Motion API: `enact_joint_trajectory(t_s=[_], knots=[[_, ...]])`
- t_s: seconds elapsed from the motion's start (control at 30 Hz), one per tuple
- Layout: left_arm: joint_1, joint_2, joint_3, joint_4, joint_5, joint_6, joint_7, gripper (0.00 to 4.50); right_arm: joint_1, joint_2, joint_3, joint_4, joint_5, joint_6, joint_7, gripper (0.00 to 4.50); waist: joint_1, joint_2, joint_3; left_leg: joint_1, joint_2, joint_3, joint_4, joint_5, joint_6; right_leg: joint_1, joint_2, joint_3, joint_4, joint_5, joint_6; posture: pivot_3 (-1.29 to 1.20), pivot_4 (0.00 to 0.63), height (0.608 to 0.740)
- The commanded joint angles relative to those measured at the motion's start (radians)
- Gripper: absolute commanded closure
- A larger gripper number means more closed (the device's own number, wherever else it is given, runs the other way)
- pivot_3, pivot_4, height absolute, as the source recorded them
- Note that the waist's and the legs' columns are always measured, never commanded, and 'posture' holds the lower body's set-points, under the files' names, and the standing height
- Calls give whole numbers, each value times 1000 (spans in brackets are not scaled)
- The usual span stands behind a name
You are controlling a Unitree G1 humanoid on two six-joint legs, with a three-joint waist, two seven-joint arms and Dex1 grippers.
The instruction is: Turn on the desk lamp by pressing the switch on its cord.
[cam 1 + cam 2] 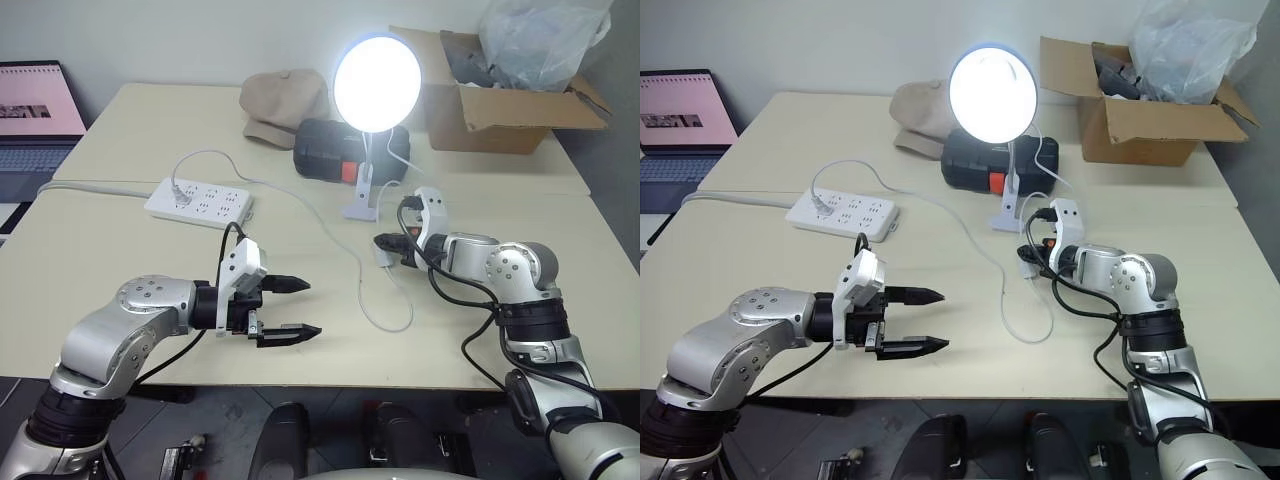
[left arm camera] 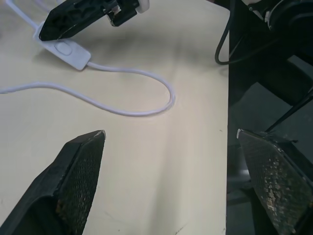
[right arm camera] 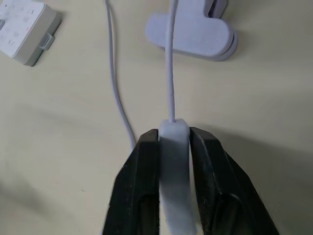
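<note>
The desk lamp [image 1: 377,82] stands lit at the middle of the table, its round shade glowing white above its clip base [image 3: 188,36]. From the base the thin white cord [image 1: 390,318] runs to the switch [image 3: 173,142], a small white block lying on the table. My right gripper [image 1: 385,247] is shut on the switch, with one black finger on each side of it. Nearer the table's front edge, my left gripper [image 1: 290,308] hangs wide open with nothing between its fingers. It points right, toward the loop of cord.
A white power strip [image 1: 198,202] lies at the left with its cable trailing off the table. A beige cap [image 1: 283,105] and a black case [image 1: 335,150] sit behind the lamp. A cardboard box [image 1: 500,100] stands back right and a laptop [image 1: 35,110] far left.
</note>
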Motion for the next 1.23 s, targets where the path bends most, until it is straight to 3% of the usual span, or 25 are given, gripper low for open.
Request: enact_joint_trajectory(t_s=[0.03,0.27,0.4,0.57,0.63,0.8,0.9,1.23], knots=[[-10,-14,-6,-12,43,-47,28,0,-19,-2,-39,-37,-16,-6,26,2536,0,0,0,0,0,0,0,0,0,0,0,0,0,0,0,0,150,740],[-96,-86,30,116,165,-180,138,0,-12,-78,-9,-133,-65,-8,115,758,1,0,0,0,0,0,0,0,0,0,0,0,0,0,0,0,150,740],[-134,-64,35,187,278,-303,172,0,8,-179,22,-229,-83,-38,242,11,0,0,0,0,0,0,0,0,0,0,0,0,0,0,0,0,150,740],[-163,12,58,250,380,-414,171,0,51,-321,34,-344,-76,-109,448,11,-2,0,0,0,0,1,-1,0,0,-1,0,0,-1,0,0,0,150,740],[-167,34,106,225,307,-321,151,0,102,-419,48,-407,-108,-210,585,11,0,1,1,0,0,1,-1,0,0,-1,0,0,-1,0,0,0,150,740],[-79,95,198,107,115,-121,50,0,206,-547,15,-469,-134,-398,808,11,0,0,1,-1,0,1,0,0,0,-1,-1,0,-2,0,0,0,150,740],[-6,155,223,51,49,-31,4,0,250,-667,6,-485,-95,-362,944,11,-1,1,1,-1,0,2,-1,0,0,-1,-1,0,-2,-1,1,0,150,740],[-7,139,243,37,-38,49,34,0,263,-694,-63,-450,-99,-394,977,11,0,1,2,3,0,-1,1,0,0,2,-1,-2,0,-1,0,0,150,740]])
